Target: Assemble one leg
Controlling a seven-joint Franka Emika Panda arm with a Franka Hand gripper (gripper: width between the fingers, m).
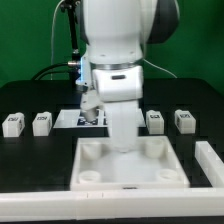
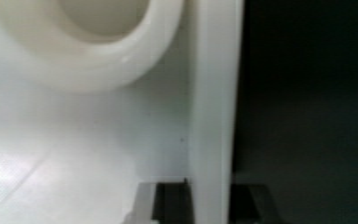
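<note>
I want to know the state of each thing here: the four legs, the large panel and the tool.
First leg, from the exterior view's left: loose on the table, not mounted.
Second leg: the same.
Third leg: loose, not mounted.
Fourth leg: the same.
Panel: lying flat, front sockets empty.
Tool: low at the panel; open or shut cannot be told.

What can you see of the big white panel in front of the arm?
The panel is a square white tray-like plate, smooth like plastic, with a raised rim and round sockets in its four corners. It lies flat on the black table, apart from the four legs. The arm stands over its far edge; contact cannot be told.
</note>
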